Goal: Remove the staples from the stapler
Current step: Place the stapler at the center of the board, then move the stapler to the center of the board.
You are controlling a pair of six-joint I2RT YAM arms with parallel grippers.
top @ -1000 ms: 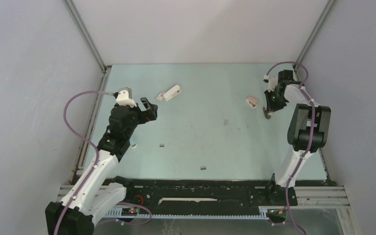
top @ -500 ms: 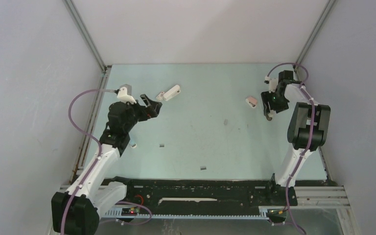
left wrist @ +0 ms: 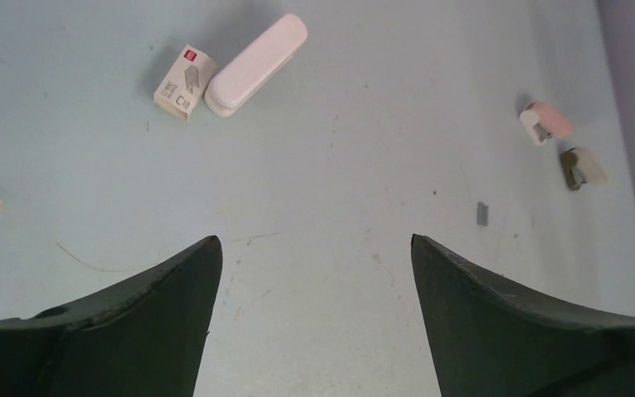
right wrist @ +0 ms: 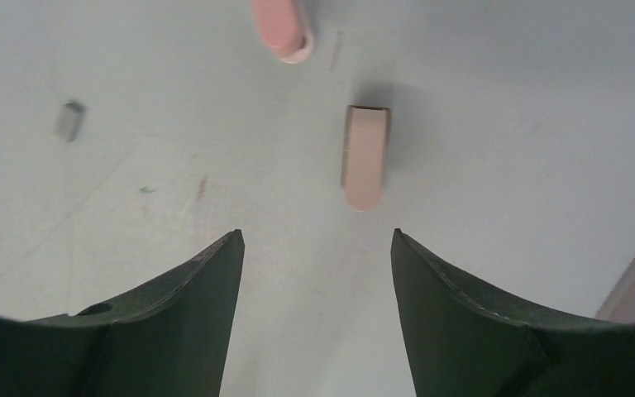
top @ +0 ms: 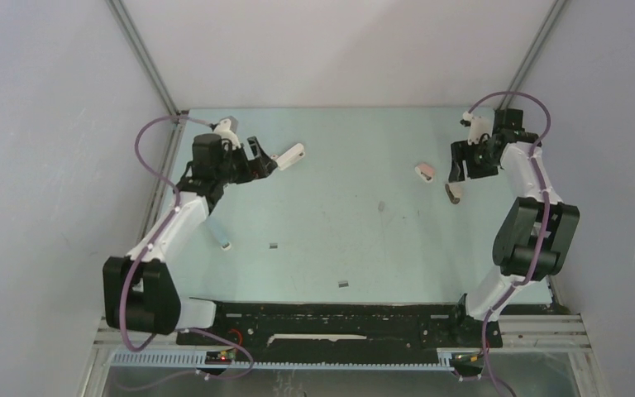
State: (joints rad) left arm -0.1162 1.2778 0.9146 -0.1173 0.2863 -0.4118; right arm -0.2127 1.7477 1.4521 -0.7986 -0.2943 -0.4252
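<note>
Four small staplers lie on the table: a white stapler (top: 291, 154) (left wrist: 256, 64) at the far left, a light blue one near the left arm, a pink stapler (top: 424, 172) (right wrist: 279, 25) and a tan stapler (top: 454, 193) (right wrist: 365, 155) at the far right. Loose staples lie as tiny dark grey strips (top: 274, 246) (top: 343, 284), with one strip (left wrist: 482, 214) (right wrist: 69, 120) mid-table. My left gripper (top: 260, 162) (left wrist: 314, 240) is open and empty, just short of the white stapler. Open and empty too, my right gripper (top: 465, 169) (right wrist: 316, 236) hovers just behind the tan stapler, not touching it.
A small white-and-red box (top: 269, 163) (left wrist: 185, 81) rests against the white stapler's near end. A light blue stapler with a white end (top: 225, 244) lies near the left arm. Grey walls close in the table on three sides, and the right wall stands close to my right gripper.
My right gripper has opened and drawn back from the tan stapler, which now lies free on the table. The left arm has swung towards the back, close to the white stapler.
</note>
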